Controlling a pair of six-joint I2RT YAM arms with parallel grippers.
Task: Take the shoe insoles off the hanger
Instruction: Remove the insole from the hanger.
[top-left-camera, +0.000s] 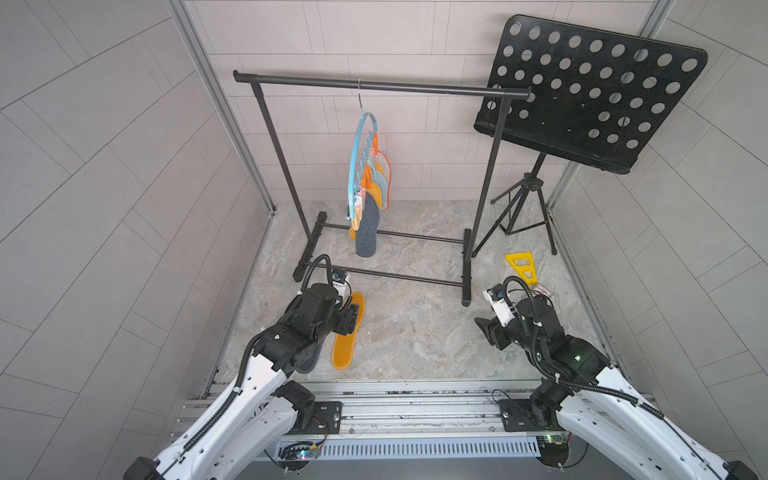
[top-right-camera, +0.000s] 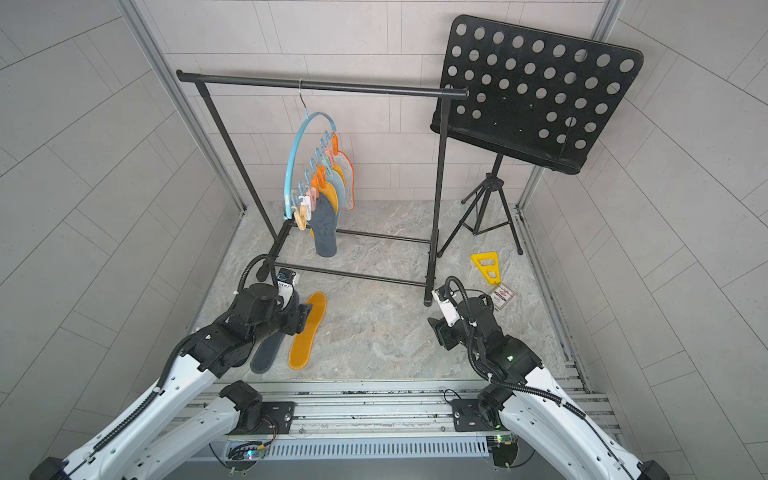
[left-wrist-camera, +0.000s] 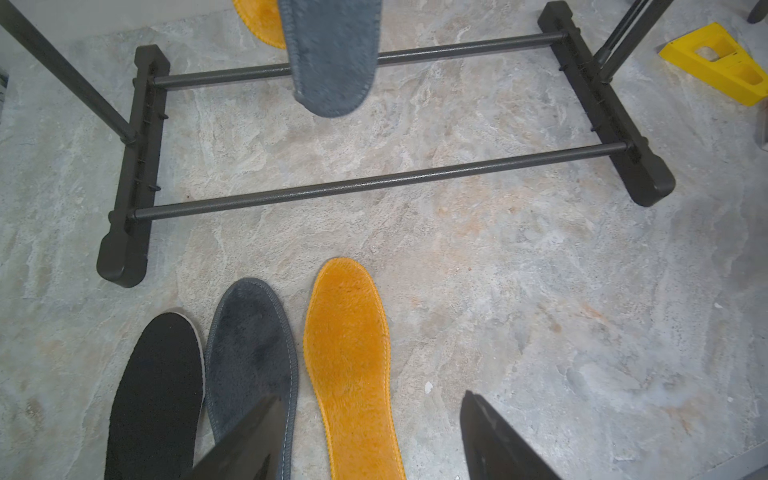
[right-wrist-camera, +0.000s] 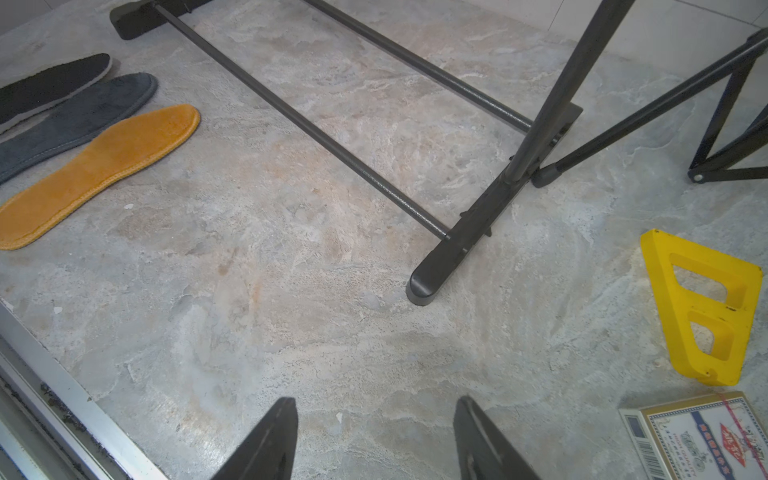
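The light-blue hanger (top-left-camera: 356, 145) (top-right-camera: 296, 145) hangs by its hook from the rack's top bar. Several shoe insoles are clipped to it, with a dark grey insole (top-left-camera: 366, 232) (top-right-camera: 325, 228) (left-wrist-camera: 332, 58) at the front. Three insoles lie side by side on the floor: an orange one (top-left-camera: 348, 332) (left-wrist-camera: 353, 365) (right-wrist-camera: 99, 170), a dark grey one (top-right-camera: 266, 353) (left-wrist-camera: 249, 357) and a black one (left-wrist-camera: 158, 395) (right-wrist-camera: 50, 89). My left gripper (left-wrist-camera: 372, 395) is open just above the floor insoles, holding nothing. My right gripper (right-wrist-camera: 375, 399) is open over bare floor, empty.
The black garment rack (top-left-camera: 374, 85) has base bars (left-wrist-camera: 374, 178) on the floor just beyond the laid insoles. A black perforated music stand (top-left-camera: 594, 91) on a tripod stands back right. A yellow wedge (right-wrist-camera: 706, 307) and a card box (right-wrist-camera: 702, 436) lie by my right gripper.
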